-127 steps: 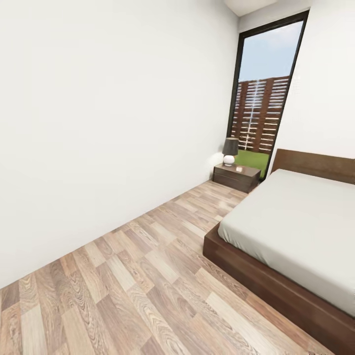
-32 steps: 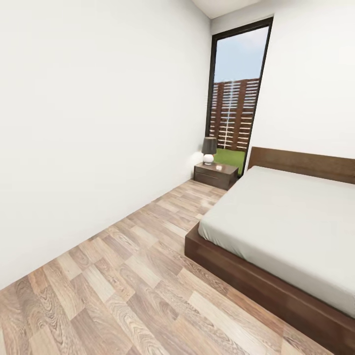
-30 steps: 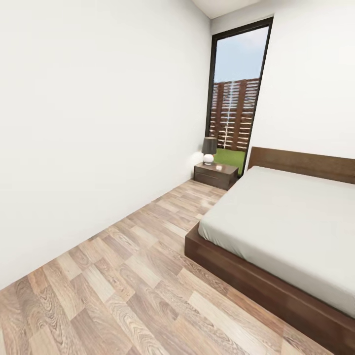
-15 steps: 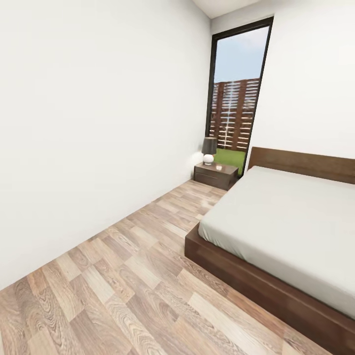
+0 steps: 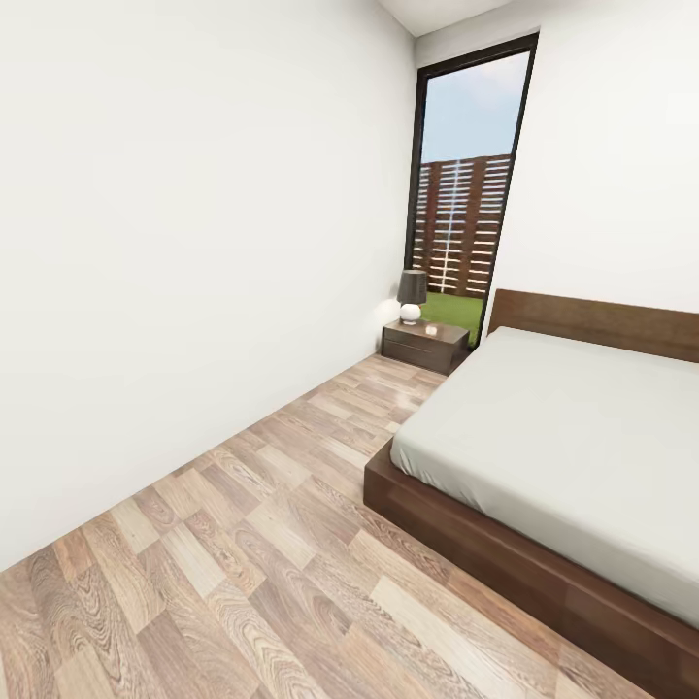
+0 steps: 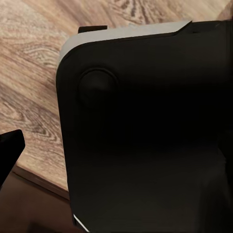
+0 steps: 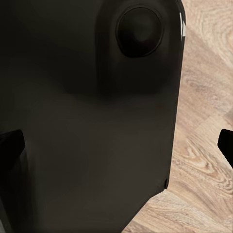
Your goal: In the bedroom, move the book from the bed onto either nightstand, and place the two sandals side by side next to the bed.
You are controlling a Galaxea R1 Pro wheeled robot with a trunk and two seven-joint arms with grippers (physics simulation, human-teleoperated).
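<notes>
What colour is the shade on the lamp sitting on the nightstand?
Dark grey, over a round white base: the small table lamp on the low dark-brown wooden nightstand, best in the head view.

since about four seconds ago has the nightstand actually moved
No. The nightstand sits further left in the head view than before, but so do the window and bed. It keeps its place under the window, so the camera moved.

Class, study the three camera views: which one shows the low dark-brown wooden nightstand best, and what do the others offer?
The head view shows the low dark-brown wooden nightstand best, beside the bed with a lamp on top. The wrist views offer dark robot bodywork over wood-plank floor, nothing of the nightstand.
</notes>
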